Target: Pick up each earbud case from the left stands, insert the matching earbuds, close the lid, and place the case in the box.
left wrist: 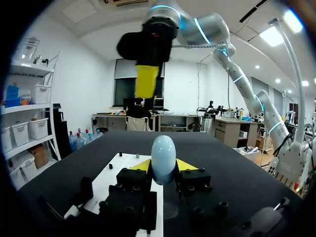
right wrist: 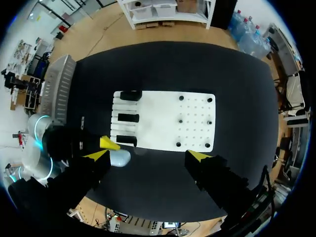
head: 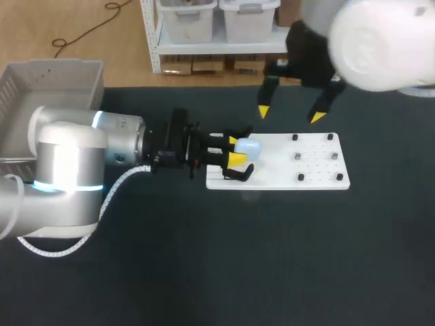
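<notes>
Gripping smooth, egg-shaped pale-blue case (left wrist: 163, 157) w/ L claw (left wrist: 163, 167), long axis upright; holding R claw (head: 290, 115) wide open.

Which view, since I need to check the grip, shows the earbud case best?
The left wrist view: the earbud case sits close and upright, pinched between the left hand's yellow tips. The head view shows it small; the right wrist view shows only a small pale shape.
</notes>
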